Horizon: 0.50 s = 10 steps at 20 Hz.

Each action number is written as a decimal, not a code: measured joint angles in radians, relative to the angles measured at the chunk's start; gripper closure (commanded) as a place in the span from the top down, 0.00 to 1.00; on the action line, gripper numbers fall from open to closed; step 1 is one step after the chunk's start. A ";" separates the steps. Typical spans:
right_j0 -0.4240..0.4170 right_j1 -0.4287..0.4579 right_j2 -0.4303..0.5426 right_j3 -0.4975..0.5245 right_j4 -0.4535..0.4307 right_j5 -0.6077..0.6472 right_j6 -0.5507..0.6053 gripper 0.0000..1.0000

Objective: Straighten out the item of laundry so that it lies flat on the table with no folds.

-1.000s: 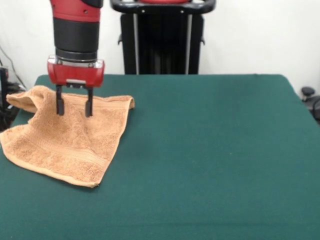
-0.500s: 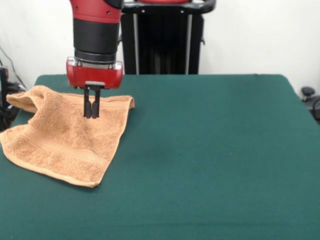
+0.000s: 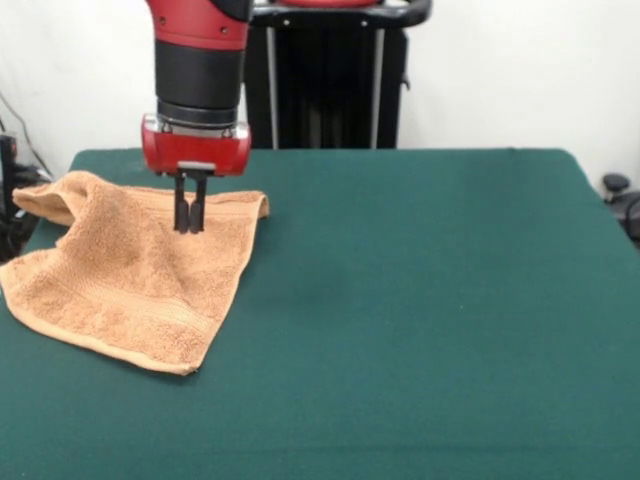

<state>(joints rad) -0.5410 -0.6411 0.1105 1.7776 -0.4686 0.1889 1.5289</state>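
The orange-tan towel lies crumpled at the left side of the green surface, its left corner reaching that side's edge. It is not flat: the far-left corner is rolled up into a raised fold, and a ridge of cloth runs from there toward the middle. A woven band shows parallel to its near-left hem, and the near corner points toward the front edge of the surface. The far-right corner lies near the surface's back edge. The gripper stands upright over the towel's far-right part, its two dark fingers pressed close together with their tips above the cloth; no terry is pinched between them. The red and black arm rises straight above.
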 measured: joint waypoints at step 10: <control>0.011 0.129 -0.019 -0.001 0.022 -0.083 0.000 0.00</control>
<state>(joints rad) -0.5297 -0.5119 0.0912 1.7764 -0.4468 0.1057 1.5289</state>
